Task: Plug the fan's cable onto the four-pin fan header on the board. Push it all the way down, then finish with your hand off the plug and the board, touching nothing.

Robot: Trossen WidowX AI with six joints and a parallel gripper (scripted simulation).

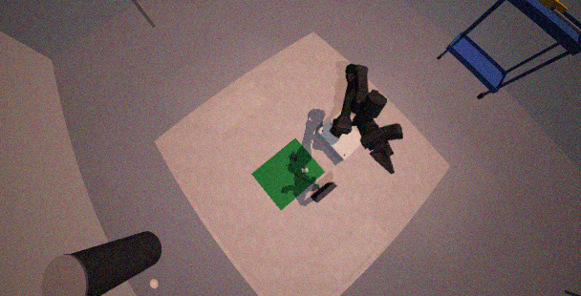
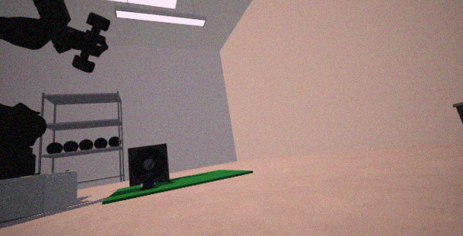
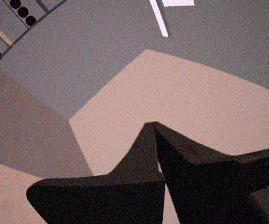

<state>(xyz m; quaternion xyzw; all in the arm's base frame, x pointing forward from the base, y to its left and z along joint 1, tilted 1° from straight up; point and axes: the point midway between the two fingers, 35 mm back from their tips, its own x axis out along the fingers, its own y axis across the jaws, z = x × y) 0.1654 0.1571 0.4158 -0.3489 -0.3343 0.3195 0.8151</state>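
The green board (image 1: 274, 175) (image 2: 213, 175) lies flat on the table. The dark square fan (image 1: 324, 192) (image 2: 160, 160) stands upright at the board's edge. A small pale part (image 1: 305, 170) sits on the board near the fan; whether it is the header, the plug or both cannot be told. A small dark part (image 2: 148, 184) stands on the board before the fan in the exterior view. The cable cannot be made out. My gripper (image 1: 392, 171) (image 2: 106, 46) (image 3: 151, 127) is shut with nothing visible between its fingertips. It is high above the table, well away from the board and fan.
A pale box (image 1: 349, 146) (image 2: 23, 198) stands on the table under the arm's base. The arm (image 1: 355, 94) reaches over it, and its shadow falls across the board. A blue cart (image 1: 480, 60) and a shelf rack (image 2: 81, 125) stand beyond the table.
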